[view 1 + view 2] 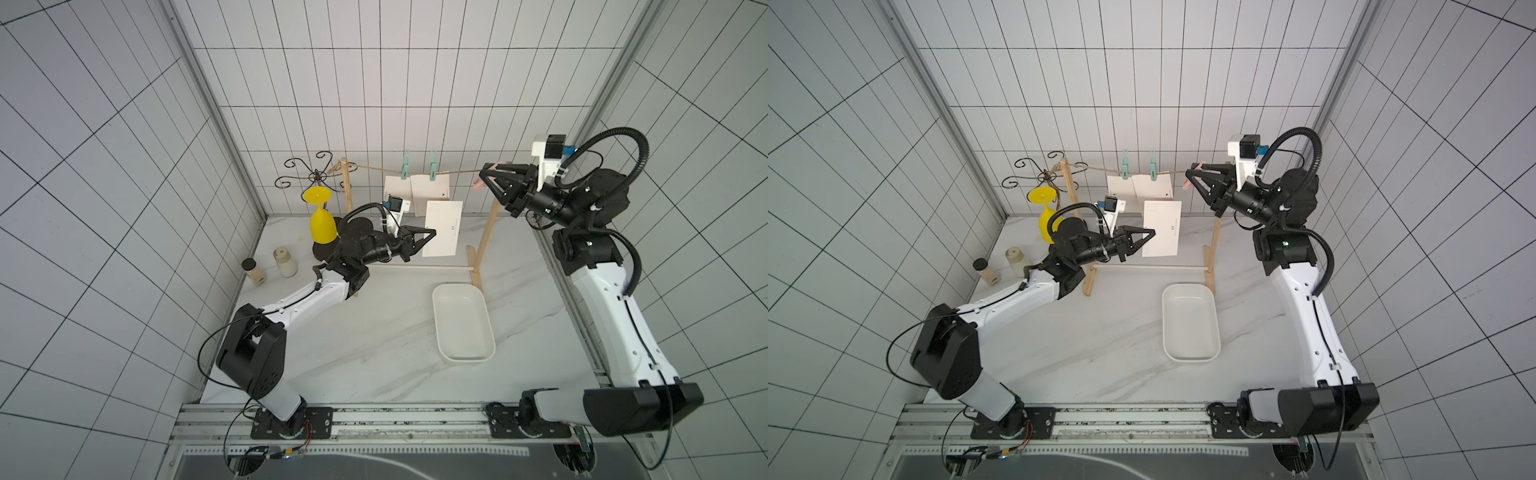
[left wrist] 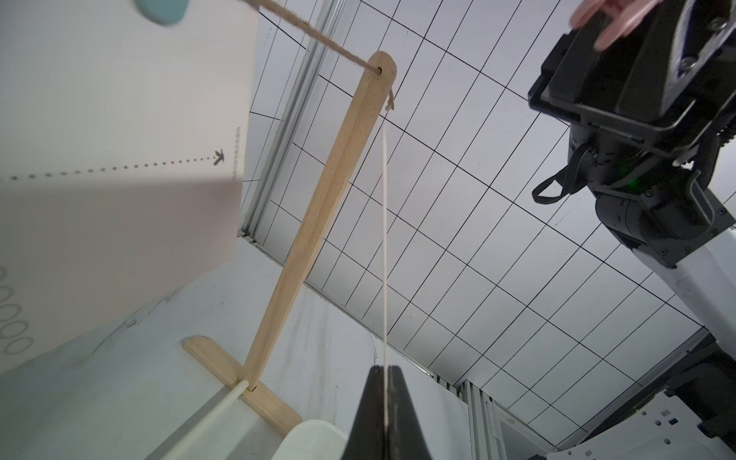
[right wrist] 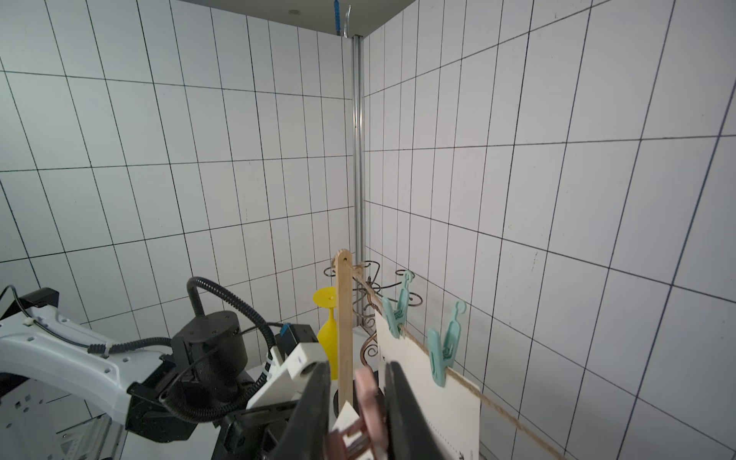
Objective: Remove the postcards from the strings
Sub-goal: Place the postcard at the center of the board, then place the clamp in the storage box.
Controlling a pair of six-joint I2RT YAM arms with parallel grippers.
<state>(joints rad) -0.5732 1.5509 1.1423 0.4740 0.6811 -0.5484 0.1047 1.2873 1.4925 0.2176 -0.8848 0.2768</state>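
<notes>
— Left wrist view: what is between those black jaws?

— A thin pale edge, running straight up from them. The left pincer point(image 2: 385, 370) is clamped on it. Both top views show it is the loose postcard point(image 1: 443, 227), gripped by the edge nearer the left arm.

— Where does that card sit?

— In the air, tilted, below the twine point(image 1: 375, 169) and above the tabletop point(image 1: 374, 332), held only by the pincer. It overlaps the lower corner of one of the two pegged postcards point(image 1: 432, 190) behind it.

— And those two?

— They hang side by side from the twine between the wooden posts point(image 1: 488, 232), each under a teal clothespeg point(image 1: 433, 165).

— The right pincer point(image 1: 484, 176)?

— It is up by the twine's end at the post on its own side, with its jaws closed on a pink clothespeg point(image 3: 366, 392) (the right wrist view shows it squeezed between the two fingers). Whether that peg touches the twine I cannot tell, since the pincer hides the spot in the top views.

— Anything under all this?

— A white tray point(image 1: 463, 324) lies on the tabletop just beside the foot of that same post.
</notes>
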